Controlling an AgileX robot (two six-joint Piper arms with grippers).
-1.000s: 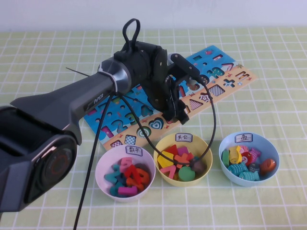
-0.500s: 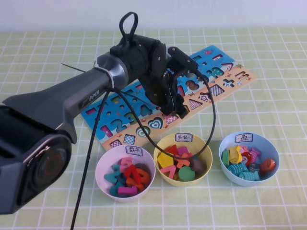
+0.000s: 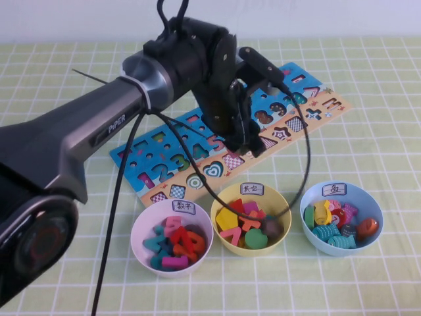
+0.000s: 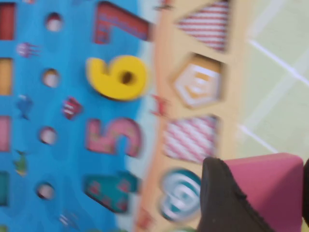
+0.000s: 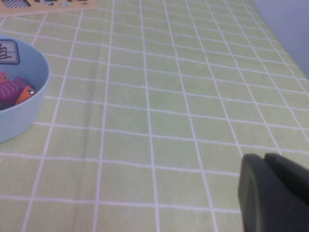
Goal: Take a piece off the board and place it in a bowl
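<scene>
Pink and flat, the piece (image 4: 263, 186) sits clamped between the two dark fingers (image 4: 224, 198) of my left claw, held above the tan half of the board (image 4: 159, 87).

From the high view, my left claw (image 3: 245, 146) hangs over the board (image 3: 299, 108), above the tan strip, with the yellow bowl (image 3: 283, 204) nearer to me on the worktop (image 3: 368, 158). The piece itself I cannot make out here; my wrist and fingers cover it. The lilac bowl (image 3: 139, 227) stands to the left of the yellow one, the blue bowl (image 3: 358, 194) to its right.

In my left wrist view the piece shows one broad pink face with a straight upper edge; its lower part is cut off by the frame. Under it I see a striped slot (image 4: 190, 137), and the yellow 6 (image 4: 117, 77) rests on the blue half. Everything here is smeared.

My right wrist view shows green checked worktop (image 5: 159, 111), the blue bowl's edge (image 5: 29, 104), and a dark corner of my right claw (image 5: 275, 193), whose tips meet.
</scene>
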